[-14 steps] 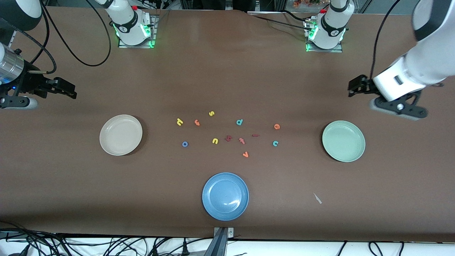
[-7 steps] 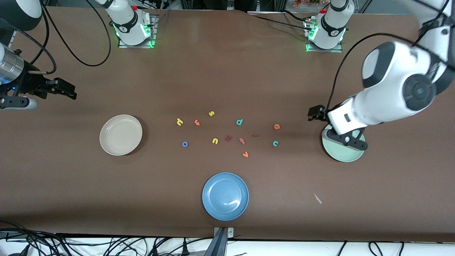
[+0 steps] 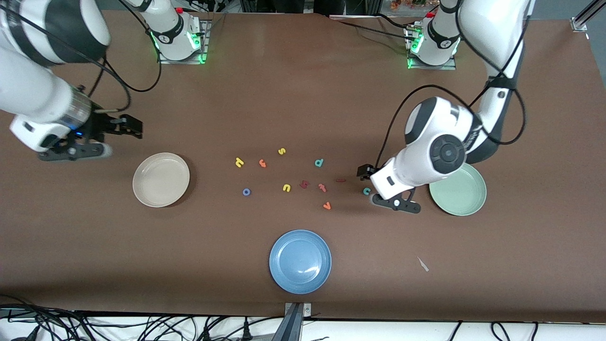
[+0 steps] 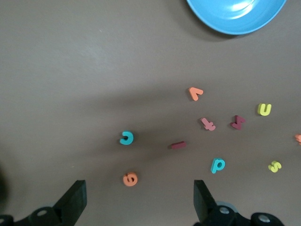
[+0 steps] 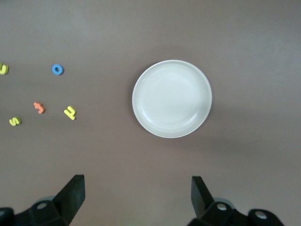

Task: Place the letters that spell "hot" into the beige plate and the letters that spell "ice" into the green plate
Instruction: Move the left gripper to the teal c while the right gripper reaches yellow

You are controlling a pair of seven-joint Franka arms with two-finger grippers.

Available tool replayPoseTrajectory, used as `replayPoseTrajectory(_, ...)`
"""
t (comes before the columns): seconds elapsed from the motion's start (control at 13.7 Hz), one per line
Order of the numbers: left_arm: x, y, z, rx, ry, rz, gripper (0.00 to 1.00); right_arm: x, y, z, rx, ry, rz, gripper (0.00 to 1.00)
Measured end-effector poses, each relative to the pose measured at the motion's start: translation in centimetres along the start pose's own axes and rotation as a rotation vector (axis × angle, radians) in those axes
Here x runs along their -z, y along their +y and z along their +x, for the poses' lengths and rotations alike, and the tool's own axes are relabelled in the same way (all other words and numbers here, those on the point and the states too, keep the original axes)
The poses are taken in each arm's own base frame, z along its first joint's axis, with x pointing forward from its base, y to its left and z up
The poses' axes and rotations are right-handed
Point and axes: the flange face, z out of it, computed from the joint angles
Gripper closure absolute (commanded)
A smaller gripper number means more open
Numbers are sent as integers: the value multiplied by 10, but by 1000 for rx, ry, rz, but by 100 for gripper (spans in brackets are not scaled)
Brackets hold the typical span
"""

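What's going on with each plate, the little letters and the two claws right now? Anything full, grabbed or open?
beige plate: empty.
green plate: empty, partly hidden by the left arm.
blue plate: empty.
foam letters: all loose on the table, none on a plate.
left gripper: open, holding nothing, over the orange e.
right gripper: open, holding nothing, beside the beige plate.

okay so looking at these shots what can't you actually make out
- Front view: the orange "e" is hidden by the left arm's wrist; only the left wrist view shows it.
- Front view: the left gripper's palm is covered by its own arm.
- Front view: part of the green plate rim is covered by the left arm.
- Left wrist view: the blue plate is cut off by the frame edge.
- Right wrist view: the right gripper fingers are cut off at their bases.
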Motion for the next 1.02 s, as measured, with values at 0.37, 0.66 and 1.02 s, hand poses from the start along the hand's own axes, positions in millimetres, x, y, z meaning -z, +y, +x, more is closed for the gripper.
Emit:
replayPoseTrajectory(0.37, -32, -17, 11, 16, -10, 30, 0, -37, -55, 11, 19, -62, -18, 0)
replayPoseTrajectory(0.66, -27, -24, 14, 19, 5, 58, 0, -66, -99, 20, 70, -45, -26, 0)
replayPoseTrajectory(1.02, -71, -24, 18, 21, -26, 70, 6, -106, -134, 27, 124, -37, -31, 0)
